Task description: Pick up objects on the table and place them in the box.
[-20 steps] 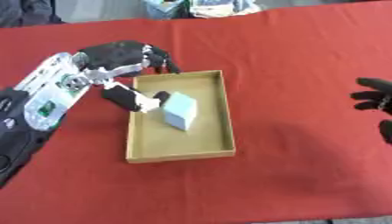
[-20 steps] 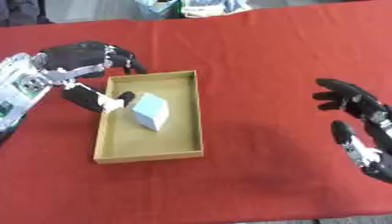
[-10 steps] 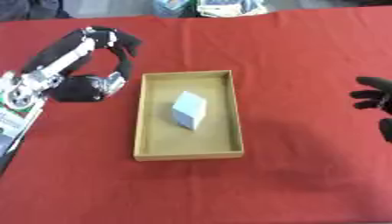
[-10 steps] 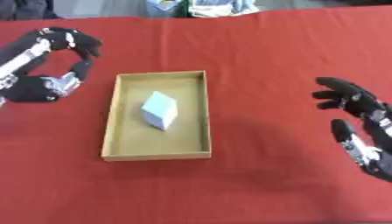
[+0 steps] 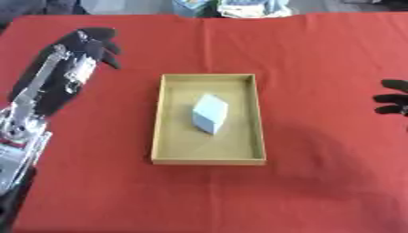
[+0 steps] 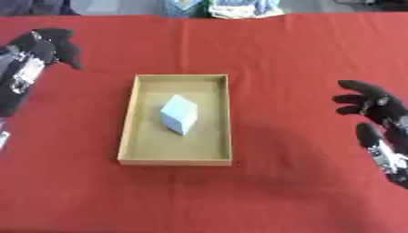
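A red tablecloth point(image 5: 318, 182) covers the whole table, bare and open on every side of the shallow tan box point(image 5: 209, 157), which sits near the middle; wide red margins lie to its left, right and near side, and only at the far edge do some blurred packages point(image 5: 239, 7) crowd the cloth. The left hand point(image 5: 84, 43) hangs well to the left of the box, raised toward the far left, fingers spread and relaxed, holding nothing. A second ago that hand was at the box's left wall with its fingers over the block; half a second ago it had drawn off to the left, and now it stands higher and farther from the box, leaving the box's rim free all round. The right hand point(image 6: 374, 107) rests at the right edge, fingers loosely spread and empty, much as it was before. A pale blue block point(image 5: 210, 113) lies inside the box, about central, turned corner-on to the walls.
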Motion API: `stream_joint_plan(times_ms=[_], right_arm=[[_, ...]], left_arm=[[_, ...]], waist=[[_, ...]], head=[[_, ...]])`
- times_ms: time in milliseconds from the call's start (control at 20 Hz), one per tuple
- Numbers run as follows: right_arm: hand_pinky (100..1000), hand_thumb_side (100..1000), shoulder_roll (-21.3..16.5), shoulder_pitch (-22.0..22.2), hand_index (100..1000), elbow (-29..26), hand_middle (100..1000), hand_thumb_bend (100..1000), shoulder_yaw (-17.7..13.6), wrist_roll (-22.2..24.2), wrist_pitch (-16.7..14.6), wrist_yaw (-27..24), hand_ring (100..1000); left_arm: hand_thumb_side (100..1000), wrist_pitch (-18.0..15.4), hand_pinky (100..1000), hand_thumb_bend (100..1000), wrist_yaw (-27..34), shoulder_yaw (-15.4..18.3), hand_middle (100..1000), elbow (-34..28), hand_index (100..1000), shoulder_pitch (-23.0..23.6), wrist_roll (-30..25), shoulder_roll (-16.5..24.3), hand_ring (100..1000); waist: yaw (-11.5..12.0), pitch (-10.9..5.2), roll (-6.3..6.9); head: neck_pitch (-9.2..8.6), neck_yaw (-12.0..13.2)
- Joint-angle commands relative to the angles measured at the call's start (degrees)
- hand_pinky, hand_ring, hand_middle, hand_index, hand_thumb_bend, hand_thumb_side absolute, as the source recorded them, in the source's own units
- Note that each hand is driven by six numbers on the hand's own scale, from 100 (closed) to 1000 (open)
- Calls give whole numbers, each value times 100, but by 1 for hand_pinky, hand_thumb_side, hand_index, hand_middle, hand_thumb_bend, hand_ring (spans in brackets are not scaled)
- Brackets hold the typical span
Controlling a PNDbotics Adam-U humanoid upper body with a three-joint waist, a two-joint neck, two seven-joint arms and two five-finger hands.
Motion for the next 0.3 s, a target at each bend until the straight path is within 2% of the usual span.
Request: stream_joint_plan(times_ms=[50,300], right_arm=[[770,808,-41,-55,984,-104,923,100,-66,-6,42,-156,853],[769,809,-3,-41,984,-106,921,100,-79,11,105,-263,852]], left_arm=[[811,106,694,100,-5,115,604,-83,825,16,-3,-138,574],[816,148,695,100,-81,116,605,-68,827,59,-25,-299,576]], waist=[[-19,-65,9],[7,-67,17]], head=[[24,35],[37,10]])
